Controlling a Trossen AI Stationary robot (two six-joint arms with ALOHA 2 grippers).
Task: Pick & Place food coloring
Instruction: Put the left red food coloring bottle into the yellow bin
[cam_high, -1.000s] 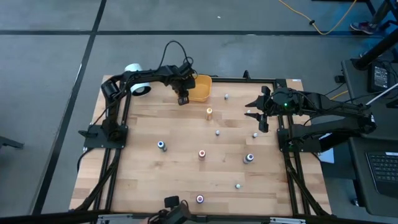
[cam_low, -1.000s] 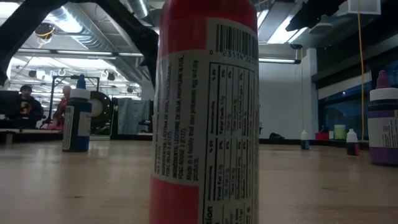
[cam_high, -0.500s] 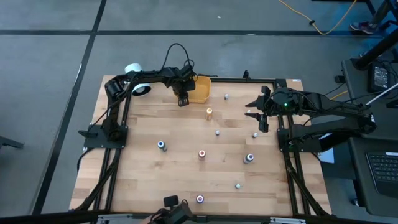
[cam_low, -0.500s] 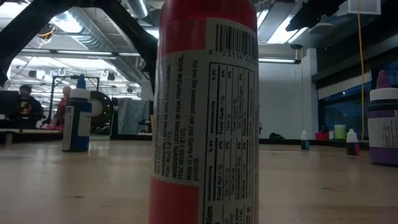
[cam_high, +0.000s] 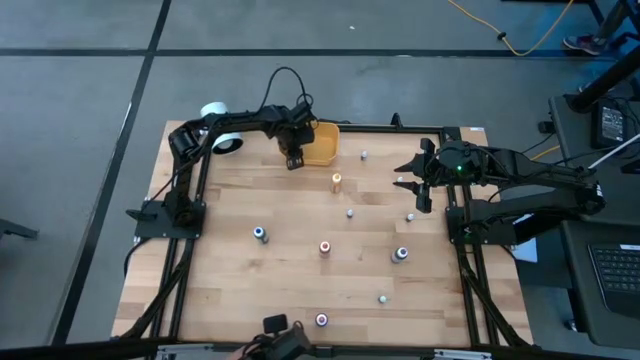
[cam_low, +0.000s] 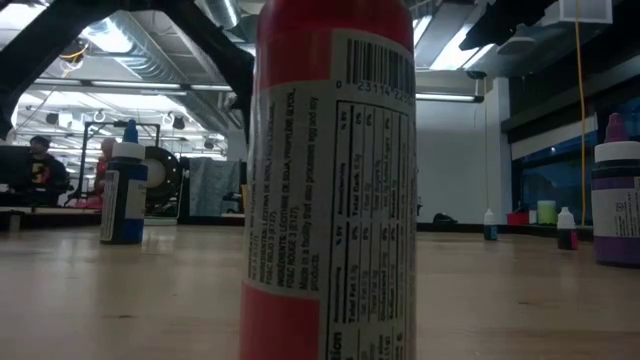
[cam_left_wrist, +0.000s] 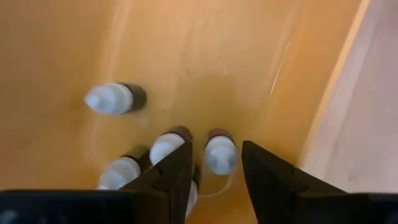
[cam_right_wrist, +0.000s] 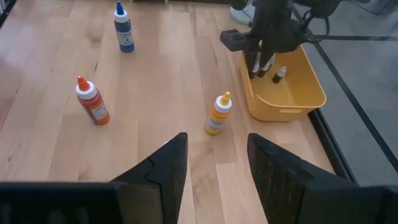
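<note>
Left gripper (cam_left_wrist: 214, 180): over the yellow plastic bin (cam_high: 322, 143), far centre, fingers parted, white-capped dropper bottle (cam_left_wrist: 219, 151) loose between them. Right gripper (cam_right_wrist: 213, 165): right side, open, empty. Other bottles scattered across the wooden table (cam_high: 230, 280).

Left arm over the bin, right arm waiting at the table's right edge.
Left gripper (cam_high: 293, 157) hangs at the yellow bin (cam_high: 322, 145) at the table's (cam_high: 230, 290) far edge; right gripper (cam_high: 411, 181) is near the right rail; small bottles (cam_high: 324, 246) are scattered across the wood, and an orange bottle (cam_high: 337, 180) stands near the bin.
</note>
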